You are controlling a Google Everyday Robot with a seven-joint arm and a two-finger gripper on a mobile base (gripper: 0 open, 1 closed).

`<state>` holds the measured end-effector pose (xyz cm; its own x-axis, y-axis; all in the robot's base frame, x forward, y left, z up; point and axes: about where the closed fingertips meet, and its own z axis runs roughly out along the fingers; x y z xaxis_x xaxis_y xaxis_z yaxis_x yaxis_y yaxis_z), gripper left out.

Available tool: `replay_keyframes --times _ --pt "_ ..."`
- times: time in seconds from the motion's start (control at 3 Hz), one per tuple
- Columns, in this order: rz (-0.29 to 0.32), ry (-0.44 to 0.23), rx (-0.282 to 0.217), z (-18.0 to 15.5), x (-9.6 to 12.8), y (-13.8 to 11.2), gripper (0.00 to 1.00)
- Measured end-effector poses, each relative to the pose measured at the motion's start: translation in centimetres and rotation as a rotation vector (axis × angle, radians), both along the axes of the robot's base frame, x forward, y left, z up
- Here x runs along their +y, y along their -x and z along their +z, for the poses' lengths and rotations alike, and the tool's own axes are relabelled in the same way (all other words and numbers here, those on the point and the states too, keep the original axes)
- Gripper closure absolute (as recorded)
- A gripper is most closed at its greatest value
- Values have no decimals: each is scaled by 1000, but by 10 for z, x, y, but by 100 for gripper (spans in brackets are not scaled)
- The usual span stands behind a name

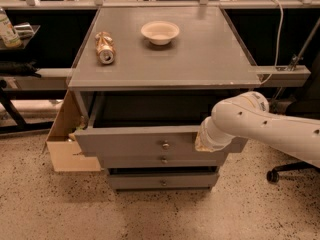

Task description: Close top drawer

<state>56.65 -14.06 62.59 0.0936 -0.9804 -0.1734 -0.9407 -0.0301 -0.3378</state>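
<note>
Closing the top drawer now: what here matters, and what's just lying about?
Job: wide grey wooden top drawer, pulled out; claw at its front's right end.
Lying about: crushed metal can, white round bowl, brown cardboard box.

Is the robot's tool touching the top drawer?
Cannot tell. Camera view: the tool is at the right end of the top drawer, but its wrist hides any contact.

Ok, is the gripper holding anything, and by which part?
It cannot be told. The gripper sits against the right end of the front panel of the top drawer, hidden behind the arm, so no hold can be seen.
</note>
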Motion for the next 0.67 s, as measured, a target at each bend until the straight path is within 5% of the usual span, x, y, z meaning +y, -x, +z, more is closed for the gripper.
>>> replay_keyframes --times 0.67 --pt "0 0 0 0 0 0 14"
